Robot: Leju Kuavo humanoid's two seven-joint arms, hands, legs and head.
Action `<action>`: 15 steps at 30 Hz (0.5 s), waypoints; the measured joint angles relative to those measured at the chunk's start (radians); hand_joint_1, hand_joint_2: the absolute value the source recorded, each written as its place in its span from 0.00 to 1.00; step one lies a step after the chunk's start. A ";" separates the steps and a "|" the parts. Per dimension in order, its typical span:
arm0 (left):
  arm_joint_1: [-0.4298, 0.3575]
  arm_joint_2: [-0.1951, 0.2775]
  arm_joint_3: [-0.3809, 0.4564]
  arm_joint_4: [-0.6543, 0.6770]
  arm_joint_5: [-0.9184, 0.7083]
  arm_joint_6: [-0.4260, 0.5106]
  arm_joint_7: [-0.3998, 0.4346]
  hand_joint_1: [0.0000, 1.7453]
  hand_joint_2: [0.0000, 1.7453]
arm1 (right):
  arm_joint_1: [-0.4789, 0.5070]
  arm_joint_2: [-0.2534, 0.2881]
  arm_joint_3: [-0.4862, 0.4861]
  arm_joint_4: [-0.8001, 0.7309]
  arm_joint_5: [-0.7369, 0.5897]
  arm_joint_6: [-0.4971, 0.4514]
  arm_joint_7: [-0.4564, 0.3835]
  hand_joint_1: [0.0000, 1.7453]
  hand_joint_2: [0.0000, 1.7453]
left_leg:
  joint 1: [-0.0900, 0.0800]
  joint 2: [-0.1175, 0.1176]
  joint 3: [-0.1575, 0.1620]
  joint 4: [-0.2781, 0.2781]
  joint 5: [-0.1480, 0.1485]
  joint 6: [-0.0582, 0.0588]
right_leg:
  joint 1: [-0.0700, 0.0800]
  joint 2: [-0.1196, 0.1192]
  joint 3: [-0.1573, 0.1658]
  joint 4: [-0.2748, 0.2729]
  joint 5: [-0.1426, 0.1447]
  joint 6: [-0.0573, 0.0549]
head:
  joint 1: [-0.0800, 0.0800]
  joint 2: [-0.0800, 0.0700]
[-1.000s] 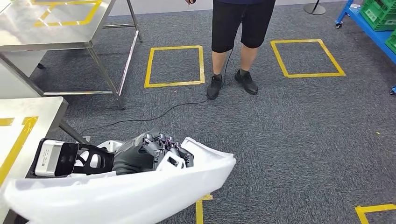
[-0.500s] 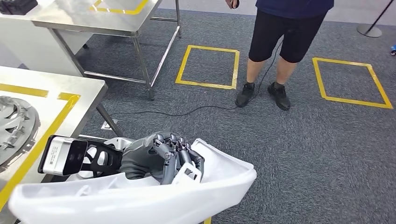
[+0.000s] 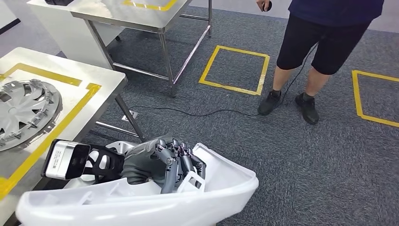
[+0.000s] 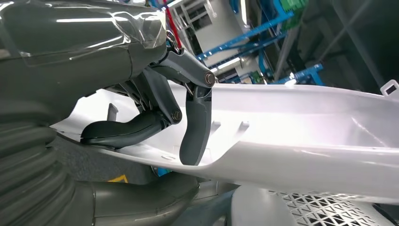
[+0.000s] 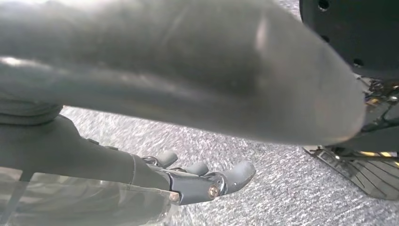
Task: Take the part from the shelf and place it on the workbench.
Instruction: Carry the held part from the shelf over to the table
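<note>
Part: a long white plastic panel (image 3: 141, 202), moulded and curved, carried low in front of the robot's body, well apart from the steel surface (image 3: 101, 82) and not touching it
Left robot hand (image 3: 162, 162): fingers curled over the upper edge of the white plastic panel, gripping it; in the left wrist view the dark fingers (image 4: 195, 127) hook over the panel's rim while the thumb lies under it
Wrist camera: a white and black box (image 3: 66, 159) on a black bracket just behind the left robot hand
Right robot hand (image 5: 207, 181): seen in the right wrist view above grey carpet, fingers apart and stretched out, holding nothing
Surface: a steel top with yellow tape lines, to the left of the white plastic panel and further from the robot
Wheel cover: a silver spoked wheel cover (image 3: 23, 110) lies flat on the steel surface, inside the yellow tape lines
Second table: another steel table (image 3: 136, 12) stands beyond the steel surface, with yellow tape on its top
Floor: grey carpet (image 3: 291, 165) with yellow tape squares (image 3: 235, 70) beyond the white plastic panel
Person: legs in dark shorts and black shoes (image 3: 324, 56), standing on the carpet beyond the white plastic panel, to its right
Cable: a thin black cable (image 3: 202, 113) runs along the carpet from near the steel surface to the person
</note>
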 joint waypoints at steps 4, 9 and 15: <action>0.001 0.003 0.006 -0.004 -0.008 0.000 -0.001 1.00 1.00 | 0.000 0.007 0.000 0.001 0.003 -0.002 -0.004 0.00 0.00 | -0.025 0.072 0.105 -0.218 0.110 0.040 | 0.015 -0.047 0.022 -0.004 -0.015 -0.002 | 0.001 0.000; -0.001 0.005 0.010 -0.013 -0.011 0.000 -0.003 1.00 1.00 | -0.003 0.012 0.000 0.003 0.004 -0.002 -0.005 0.00 0.00 | -0.040 0.069 0.154 -0.306 0.127 0.062 | 0.018 -0.088 0.043 -0.019 -0.027 0.014 | 0.000 0.000; 0.004 -0.001 0.005 -0.017 -0.014 0.000 -0.001 1.00 1.00 | 0.003 0.008 0.001 0.005 0.002 -0.006 -0.006 0.00 0.00 | -0.026 -0.032 0.187 -0.339 0.141 0.067 | 0.013 0.039 -0.110 0.242 -0.106 0.016 | 0.007 0.000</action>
